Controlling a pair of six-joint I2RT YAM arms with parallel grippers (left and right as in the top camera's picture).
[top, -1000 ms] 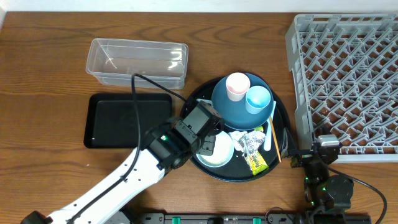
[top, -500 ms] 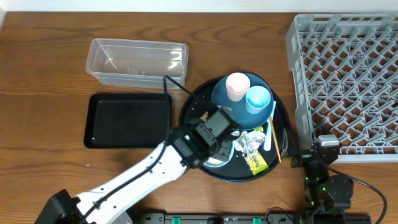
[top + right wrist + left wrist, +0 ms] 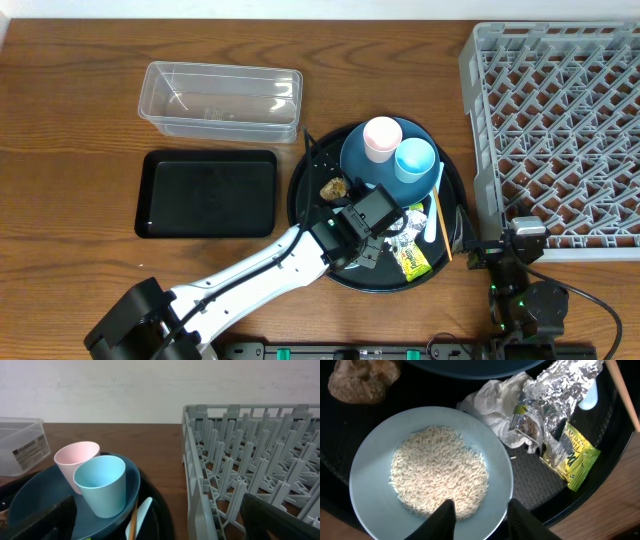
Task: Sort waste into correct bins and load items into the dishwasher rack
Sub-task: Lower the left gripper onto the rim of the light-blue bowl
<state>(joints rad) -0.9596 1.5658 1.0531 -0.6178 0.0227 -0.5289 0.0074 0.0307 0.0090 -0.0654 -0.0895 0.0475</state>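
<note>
The light blue bowl [image 3: 370, 485] holds white rice [image 3: 437, 472] on the round black tray [image 3: 300, 200]. My left gripper [image 3: 482, 520] is open and straddles the bowl's near rim, one finger over the rice and one outside; overhead it [image 3: 362, 250] hides the bowl. A brown lump [image 3: 334, 187], crumpled wrappers [image 3: 555, 390] and a yellow-green packet [image 3: 572, 457] lie beside the bowl. The dark blue plate [image 3: 365, 165] carries the pinkish cup [image 3: 382, 137] and light blue cup [image 3: 414, 158]. The spoon [image 3: 437, 200] and chopstick [image 3: 440, 225] lie to its right. My right gripper [image 3: 165, 525] is open and empty.
The clear tub [image 3: 222, 100] and shallow black tray [image 3: 208, 193] sit left of the round tray. The grey rack [image 3: 555, 130] fills the right side, close to my right gripper [image 3: 500, 245]. The left arm's cable runs over the round tray's left rim.
My left gripper has moved right across the round tray and now sits over the bowl's right rim. The brown lump is now uncovered. The right arm has not moved.
</note>
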